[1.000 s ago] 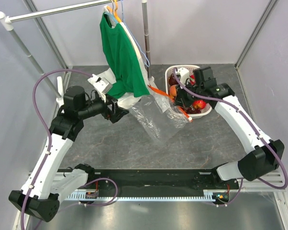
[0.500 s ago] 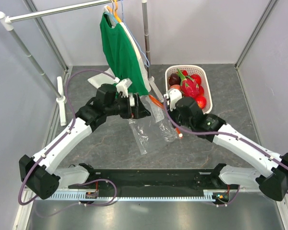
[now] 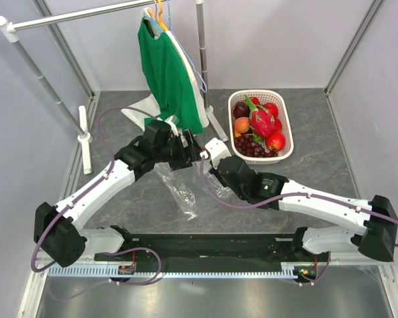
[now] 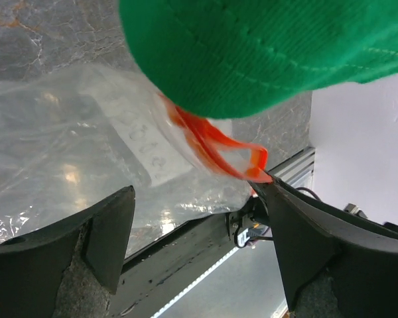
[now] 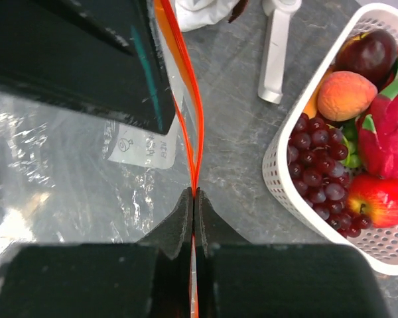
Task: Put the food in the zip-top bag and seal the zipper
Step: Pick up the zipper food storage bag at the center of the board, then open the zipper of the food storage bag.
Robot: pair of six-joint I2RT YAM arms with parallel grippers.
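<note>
Opening the bag [image 4: 53, 132] seems in hand: the right gripper [image 5: 194, 195] pinches the zipper [image 5: 186, 99], and the left gripper [image 4: 198, 192] stands spread around its other end. Food [image 5: 378, 132] lies in the basket [image 5: 278, 165], right of the right gripper. Next, the left probably must catch one lip.

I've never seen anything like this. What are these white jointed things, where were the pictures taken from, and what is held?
They are two robot arms bolted to a grey table. One picture looks down from above; the other two come from a camera on each wrist. A white basket of fruit, a pink dragon fruit among it, sits on the table; a green shirt hangs behind. The jaws of the right arm are shut on the orange zipper of a clear zip-top bag. The jaws of the left arm stand wide open close to that zipper, closed on nothing.
</note>
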